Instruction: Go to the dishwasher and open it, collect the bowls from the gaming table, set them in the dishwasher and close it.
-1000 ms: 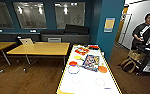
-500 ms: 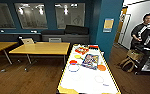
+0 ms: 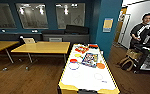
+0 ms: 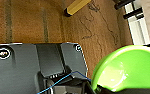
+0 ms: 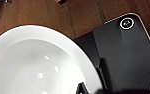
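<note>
Blue-walled room with wood floor (image 3: 28,77); yellow gaming table (image 3: 87,85) straight ahead, close, near end at the picture's lower edge. Wooden tables (image 3: 42,47) left of it, person (image 3: 141,31) at right. Green bowl (image 4: 127,68) large in left wrist view, white bowl (image 5: 38,65) in right; finger state of either gripper: cannot tell.

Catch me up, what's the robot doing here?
It stands facing the near end of the yellow gaming table, on a wooden floor. The left wrist view shows a green bowl close at that arm's end, the right wrist view a white bowl; both hang over the floor, so each arm seems to carry one, though the fingers are hard to make out. Flat coloured items and a printed board lie on the table top. A person with a control rig stands to the right.
</note>
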{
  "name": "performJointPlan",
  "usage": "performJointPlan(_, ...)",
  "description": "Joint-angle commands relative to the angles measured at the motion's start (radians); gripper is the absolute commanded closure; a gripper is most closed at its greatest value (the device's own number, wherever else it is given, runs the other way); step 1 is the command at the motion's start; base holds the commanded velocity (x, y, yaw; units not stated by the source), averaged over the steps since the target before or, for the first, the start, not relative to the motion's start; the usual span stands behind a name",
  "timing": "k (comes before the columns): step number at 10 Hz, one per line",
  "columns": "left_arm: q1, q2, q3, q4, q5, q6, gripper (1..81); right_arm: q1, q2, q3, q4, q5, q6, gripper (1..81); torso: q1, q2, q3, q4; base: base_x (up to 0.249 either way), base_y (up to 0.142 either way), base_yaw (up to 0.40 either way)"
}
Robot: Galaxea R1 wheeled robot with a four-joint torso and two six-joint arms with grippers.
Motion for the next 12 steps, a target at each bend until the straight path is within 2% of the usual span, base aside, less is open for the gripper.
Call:
performJointPlan(1, -0.037, -0.028, 0.021, 0.026, 0.023, 0.007, 81.1, 0.042, -0.021, 0.017, -0.024, -0.019, -0.005, 81.1, 0.001, 0.0, 0.0, 0.0, -0.115, 0.0, 0.0)
performJointPlan(5, -0.039, -0.06, 0.052, 0.032, 0.009, 0.007, 81.1, 0.083, -0.027, 0.022, -0.022, -0.025, 0.002, 81.1, 0.001, 0.0, 0.0, 0.0, -0.119, 0.0, 0.0)
performJointPlan(7, -0.071, -0.06, 0.052, 0.03, 0.009, 0.006, 81.1, 0.151, -0.048, 0.06, -0.021, -0.03, 0.002, 81.1, 0.001, 0.0, 0.0, 0.0, -0.119, 0.0, 0.0)
performJointPlan(10, -0.141, -0.048, 0.032, 0.024, 0.013, -0.002, 81.1, 0.226, -0.05, 0.039, -0.021, -0.054, 0.005, 81.1, 0.001, 0.0, 0.0, 0.0, -0.119, 0.0, 0.0)
performJointPlan(12, -0.154, -0.043, 0.029, 0.023, 0.017, -0.002, 81.1, 0.251, -0.041, 0.024, -0.019, -0.077, 0.006, 81.1, 0.001, 0.0, 0.0, 0.0, -0.119, 0.0, 0.0)
